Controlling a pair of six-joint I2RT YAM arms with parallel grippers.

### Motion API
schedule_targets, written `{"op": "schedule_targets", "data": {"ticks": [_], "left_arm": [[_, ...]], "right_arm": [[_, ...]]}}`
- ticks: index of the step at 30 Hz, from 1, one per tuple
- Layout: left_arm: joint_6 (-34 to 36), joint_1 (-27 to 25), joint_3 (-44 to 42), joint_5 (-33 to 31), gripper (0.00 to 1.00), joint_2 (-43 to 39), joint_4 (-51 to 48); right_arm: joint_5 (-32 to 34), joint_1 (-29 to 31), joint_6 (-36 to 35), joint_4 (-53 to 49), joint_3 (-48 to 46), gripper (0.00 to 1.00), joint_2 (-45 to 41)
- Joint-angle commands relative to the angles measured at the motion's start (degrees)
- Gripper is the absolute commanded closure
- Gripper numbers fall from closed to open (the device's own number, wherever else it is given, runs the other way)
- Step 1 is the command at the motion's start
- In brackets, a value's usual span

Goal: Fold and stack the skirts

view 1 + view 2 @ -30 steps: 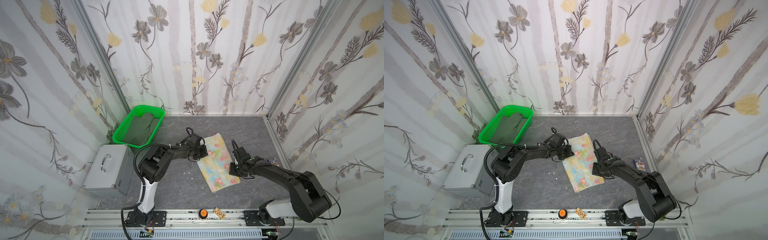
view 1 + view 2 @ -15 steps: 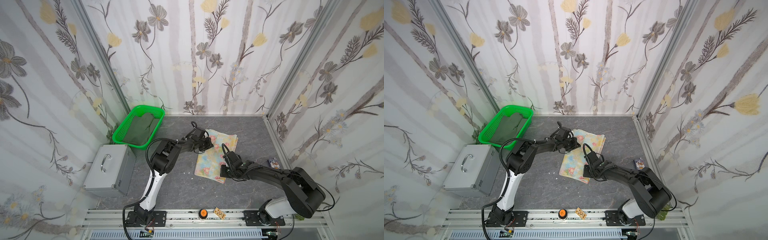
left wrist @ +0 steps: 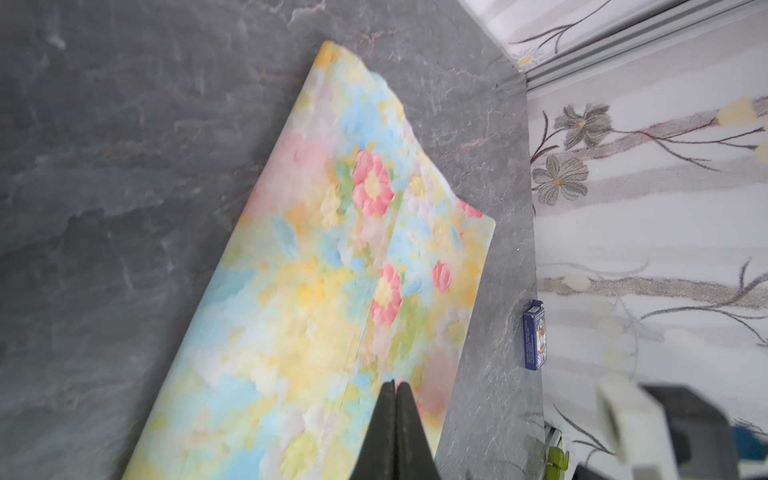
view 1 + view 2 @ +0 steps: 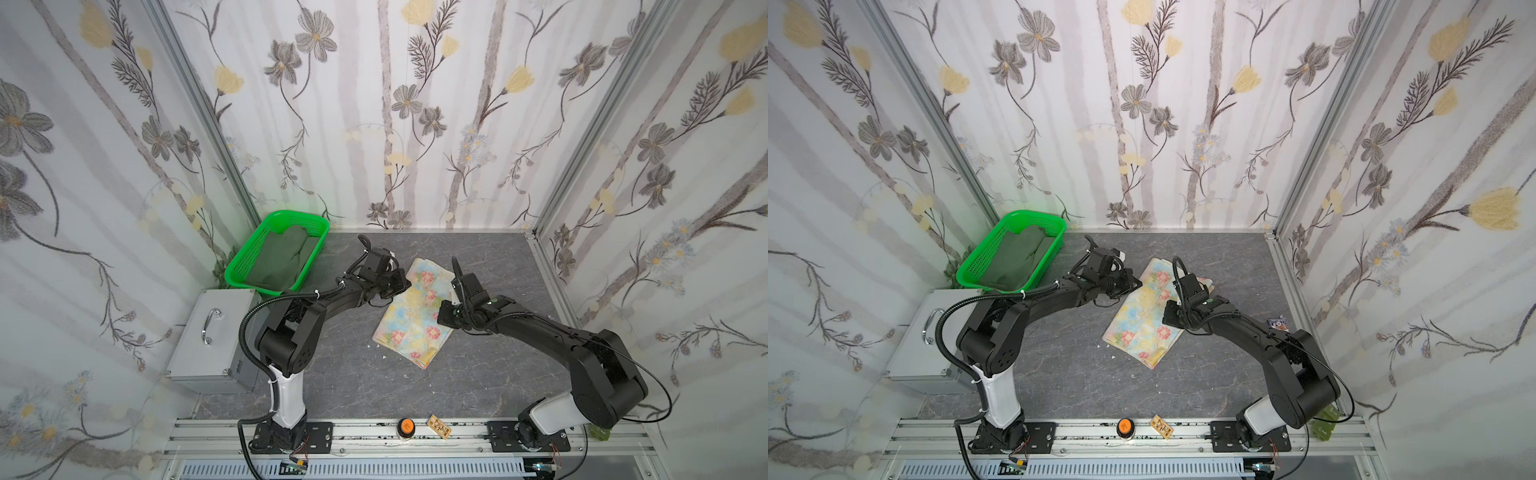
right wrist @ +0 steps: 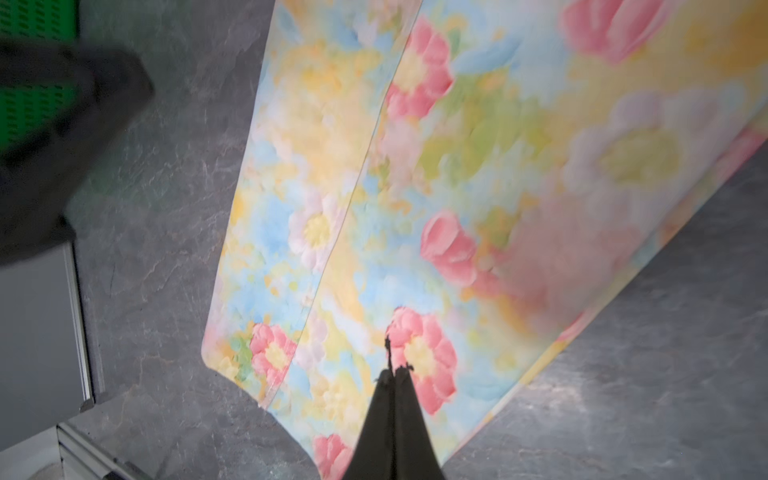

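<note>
The floral skirt [image 4: 415,318] [image 4: 1144,322] lies folded flat in the middle of the grey table, pastel yellow and blue with pink flowers. My left gripper [image 4: 404,286] [image 4: 1136,284] is shut at its far left edge. In the left wrist view its fingertips [image 3: 395,383] are pressed together over the floral skirt [image 3: 316,257], with nothing between them. My right gripper [image 4: 442,318] [image 4: 1167,318] is shut over the skirt's right edge; its tips [image 5: 392,372] hover above the printed cloth [image 5: 478,174]. The dark olive skirt [image 4: 284,257] [image 4: 1019,257] lies in the green basket.
The green mesh basket [image 4: 233,275] stands at the back left, with a silver metal case [image 4: 208,336] in front of it. A small blue box [image 4: 1277,323] [image 3: 534,335] lies by the right wall. An orange button [image 4: 406,426] and a small card [image 4: 439,427] sit on the front rail.
The floral skirt has shifted a little to the left and turned clockwise. The right gripper has moved left onto its edge; both grippers stayed shut.
</note>
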Motion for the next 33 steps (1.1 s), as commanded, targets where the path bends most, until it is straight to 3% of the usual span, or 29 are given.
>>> {"op": "schedule_targets", "data": {"ticks": [1,8,14,26,33], "left_arm": [[-1.88,-1.72,-4.47,-1.78,1.00,-2.71,-0.49],[-5.19,-5.82,-10.57,-5.58,1.00,-4.16,-0.40],[-5.61,-6.08,-11.27,-6.30,1.00,-1.89,-0.40],[-1.72,-1.14,-10.09,-4.23,1.00,2.06,-0.47],[1.13,2.35,-6.97,-4.40,1.00,5.11,-0.58]], "right_arm": [[2.32,-3.64,-6.71,-1.80,4.82,1.00,5.12],[5.37,-8.78,-9.09,-2.48,13.40,1.00,16.36],[6.60,-9.42,-8.49,-2.76,12.22,1.00,18.12],[6.82,-8.84,-3.41,-0.32,-2.84,1.00,7.92],[5.60,-2.15,5.46,2.17,-14.50,1.00,-1.61]]}}
